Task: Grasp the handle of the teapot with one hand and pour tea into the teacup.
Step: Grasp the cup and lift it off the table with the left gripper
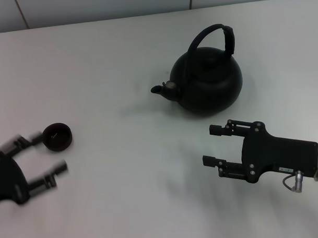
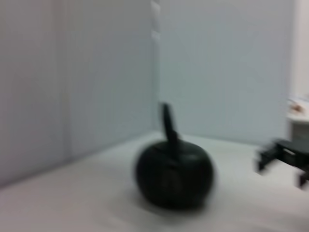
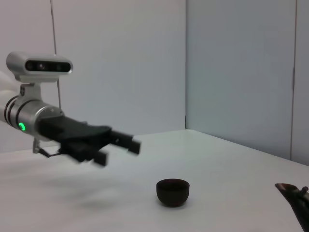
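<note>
The black teapot [image 1: 207,83] stands at the table's middle right, its spout [image 1: 163,90] pointing left and its arched handle [image 1: 218,33] upright. It also shows in the left wrist view [image 2: 174,174]. The small dark teacup [image 1: 57,136] sits at the left, and shows in the right wrist view [image 3: 173,191]. My right gripper [image 1: 211,145] is open and empty, in front of the teapot and apart from it. My left gripper [image 1: 49,152] is open and empty at the lower left, one finger close beside the teacup.
The white table [image 1: 130,193] ends at a tiled wall at the back [image 1: 92,11]. The left arm with its wrist camera shows in the right wrist view [image 3: 38,116]. The right gripper shows in the left wrist view [image 2: 282,154].
</note>
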